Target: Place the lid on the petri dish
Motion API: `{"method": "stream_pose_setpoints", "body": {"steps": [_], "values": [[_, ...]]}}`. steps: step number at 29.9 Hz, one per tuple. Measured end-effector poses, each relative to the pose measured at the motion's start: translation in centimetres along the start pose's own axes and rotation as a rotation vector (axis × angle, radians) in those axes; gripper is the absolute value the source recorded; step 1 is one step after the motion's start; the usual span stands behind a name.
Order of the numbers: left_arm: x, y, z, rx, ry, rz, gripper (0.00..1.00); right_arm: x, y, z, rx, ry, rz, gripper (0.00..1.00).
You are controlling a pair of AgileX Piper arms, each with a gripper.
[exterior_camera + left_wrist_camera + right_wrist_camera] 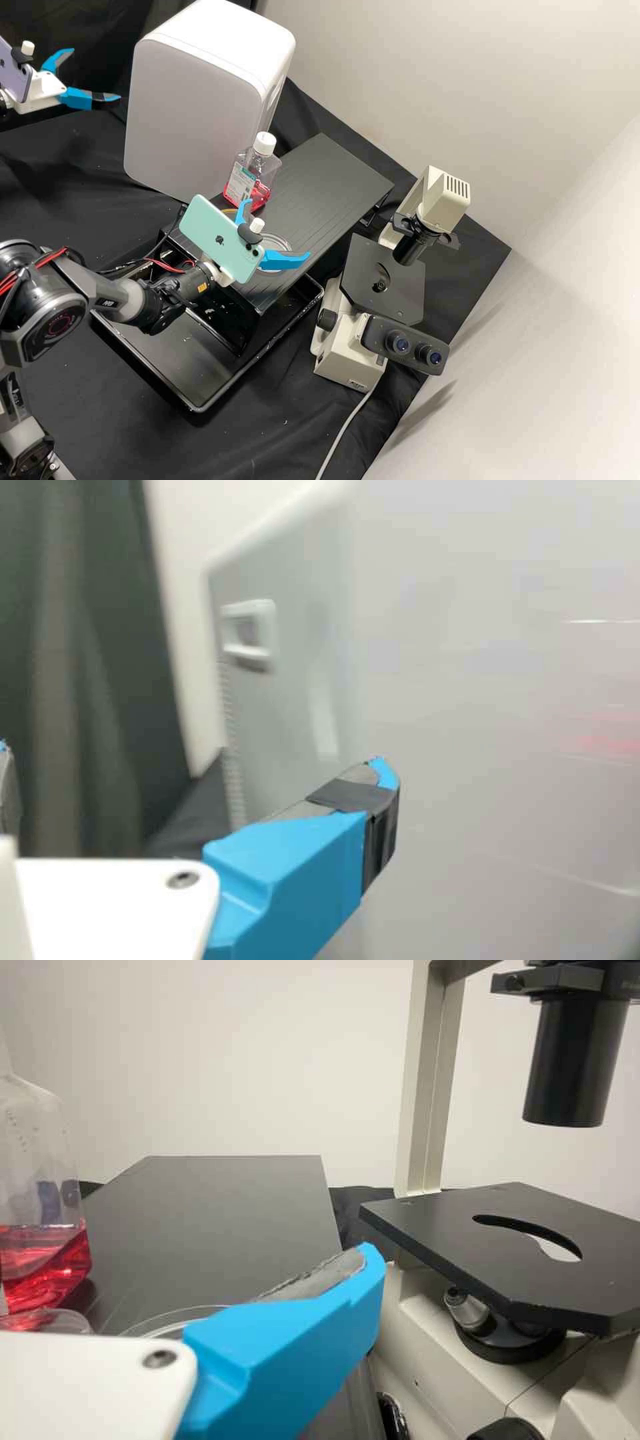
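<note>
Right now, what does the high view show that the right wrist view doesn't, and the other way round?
The high view adds the white box, the tray, the microscope's eyepieces and the left end effector, open beside the box. The right wrist view adds the space beneath the microscope stage, with an objective lens there. Both share the flask of red liquid, the black platform, the stage, the petri dish and the right end effector, open at the dish.

The counter (267, 433) is covered in black. The left tool (93, 75) and the right tool (270, 233) are finished in white and bright blue. Red liquid is held in the clear, white-capped flask (250, 175). The platform (333, 180) is black, finely grooved.
</note>
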Motion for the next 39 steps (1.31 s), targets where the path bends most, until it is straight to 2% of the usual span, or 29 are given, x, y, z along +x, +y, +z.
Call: {"method": "stream_pose_setpoints", "body": {"steps": [3,6,10,15,17,20,24,33,39], "values": [[-0.8,-0.4,1.6,0.012,-0.082,0.007,1.0,0.0,0.0,0.0,0.0,0.0,0.0,1.0],[-1.8,-1.05,2.9,0.014,-0.171,0.013,1.0,0.0,0.0,0.0,0.0,0.0,0.0,1.0],[-3.2,-2.05,3.8,-0.016,-0.252,0.003,1.0,0.0,0.0,0.0,0.0,0.0,0.0,1.0],[-4.6,-3.43,4.6,-0.032,-0.318,-0.065,1.0,0.0,0.0,0.0,0.0,0.0,0.0,1.0],[-5.2,-3.92,4.9,-0.025,-0.345,-0.091,1.0,0.0,0.0,0.0,0.0,0.0,0.0,1.0],[-5.9,-4.15,5.2,-0.018,-0.37,-0.108,1.0,0.0,0.0,0.0,0.0,0.0,0.0,1.0],[-6.6,-4.24,5.7,-0.019,-0.398,-0.113,1.0,0.0,0.0,0.0,0.0,0.0,0.0,1.0],[-8.6,-5.13,6.7,-0.005,-0.468,-0.165,1.0,0.0,0.0,0.0,0.0,0.0,0.0,1.0],[-9.2,-5.54,7.2,-0.001,-0.502,-0.188,1.0,0.0,0.0,0.0,0.0,0.0,0.0,1.0]]}}
